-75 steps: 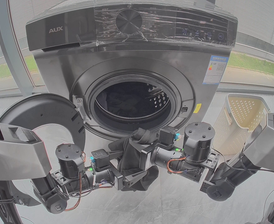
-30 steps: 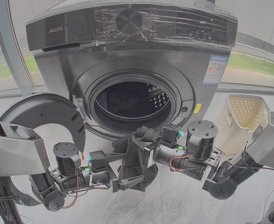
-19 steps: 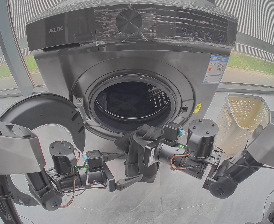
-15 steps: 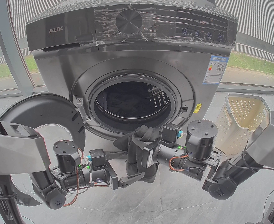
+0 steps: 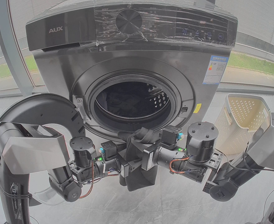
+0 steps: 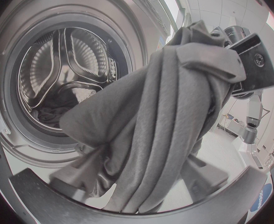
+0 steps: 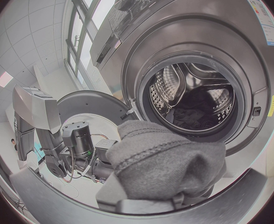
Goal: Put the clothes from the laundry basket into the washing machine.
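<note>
A dark grey, bunched cloth garment [image 5: 140,176] hangs above the pale tiled floor [image 5: 174,203], just before the machine's opening. The right gripper [image 5: 137,145] is clenched on its upper end. The left gripper [image 5: 132,156] is closing, its fingers still spread wide with the cloth hanging between them. Behind on the left stands the round dark door [image 5: 37,109], swung open. Beyond is the grey front-loading washing machine [image 5: 65,69], dark clothes lying in its steel drum [image 5: 127,105]. A cream perforated plastic laundry basket [image 5: 245,115] sits at its right.

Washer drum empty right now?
No, dark clothes lie at the bottom of the drum, seen through the open door in the right wrist view.
</note>
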Available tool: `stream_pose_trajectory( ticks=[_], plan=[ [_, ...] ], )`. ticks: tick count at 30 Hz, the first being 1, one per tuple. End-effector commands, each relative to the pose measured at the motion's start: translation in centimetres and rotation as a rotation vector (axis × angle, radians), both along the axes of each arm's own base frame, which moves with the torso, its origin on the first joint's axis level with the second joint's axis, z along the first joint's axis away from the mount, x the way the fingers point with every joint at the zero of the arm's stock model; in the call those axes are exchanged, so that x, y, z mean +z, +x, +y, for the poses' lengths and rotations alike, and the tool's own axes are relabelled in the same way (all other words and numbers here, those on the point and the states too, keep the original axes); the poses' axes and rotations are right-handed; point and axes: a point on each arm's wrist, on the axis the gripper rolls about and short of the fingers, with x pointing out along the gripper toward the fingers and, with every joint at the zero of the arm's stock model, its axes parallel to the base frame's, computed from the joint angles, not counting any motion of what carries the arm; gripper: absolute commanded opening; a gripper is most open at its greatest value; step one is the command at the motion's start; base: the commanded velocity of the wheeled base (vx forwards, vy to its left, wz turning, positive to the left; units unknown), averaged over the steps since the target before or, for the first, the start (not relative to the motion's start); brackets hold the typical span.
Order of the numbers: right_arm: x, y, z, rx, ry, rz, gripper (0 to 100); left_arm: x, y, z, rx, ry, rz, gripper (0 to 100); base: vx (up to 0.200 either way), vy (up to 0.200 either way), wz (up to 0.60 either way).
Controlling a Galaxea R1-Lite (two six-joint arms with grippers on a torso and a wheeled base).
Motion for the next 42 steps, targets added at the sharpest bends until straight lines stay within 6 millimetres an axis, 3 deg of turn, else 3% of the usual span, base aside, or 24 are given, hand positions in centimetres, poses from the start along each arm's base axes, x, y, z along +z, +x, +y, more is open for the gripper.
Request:
stream_pose_trajectory(
  ticks=[1,7,20,21,25,27,32,37,42],
  plan=[
    [0.1,-0.2,-0.2,0.001,0.000,0.001,0,-0.9,0.5,-0.5,-0.002,0.002,0.009,0,0.000,0.000,0.00],
    [0.0,-0.3,-0.3,0.001,-0.005,0.005,0,0.1,0.6,-0.6,0.001,-0.017,-0.016,0,0.000,0.000,0.00],
    [-0.6,-0.9,-1.1,-0.062,-0.019,0.006,0,6.4,-1.3,2.1,0.140,-0.100,-0.120,0,0.000,0.000,0.00],
    [-0.6,-1.0,-1.1,-0.061,-0.015,0.005,100,6.6,-1.3,2.1,0.140,-0.105,-0.119,0,0.000,0.000,0.00],
    [-0.2,-1.6,-0.9,-0.043,0.005,-0.010,100,6.7,-1.5,2.3,0.164,-0.112,-0.115,0,0.000,0.000,0.00],
    [-0.1,-2.9,-1.5,-0.018,-0.017,0.005,100,6.8,-1.5,2.4,0.177,-0.114,-0.117,0,0.000,0.000,0.00],
    [-1.3,-5.9,-4.2,0.049,-0.108,0.092,100,7.9,-1.8,3.0,0.191,-0.143,-0.130,0,0.000,0.000,0.00],
    [-2.1,-6.5,-7.1,0.059,-0.133,0.149,100,8.1,-2.3,2.9,0.184,-0.148,-0.124,0,0.000,0.000,0.00],
    [-1.7,-7.4,-9.0,0.036,-0.104,0.164,100,8.1,-2.3,3.1,0.195,-0.153,-0.115,0,0.000,0.000,0.00]
  ],
)
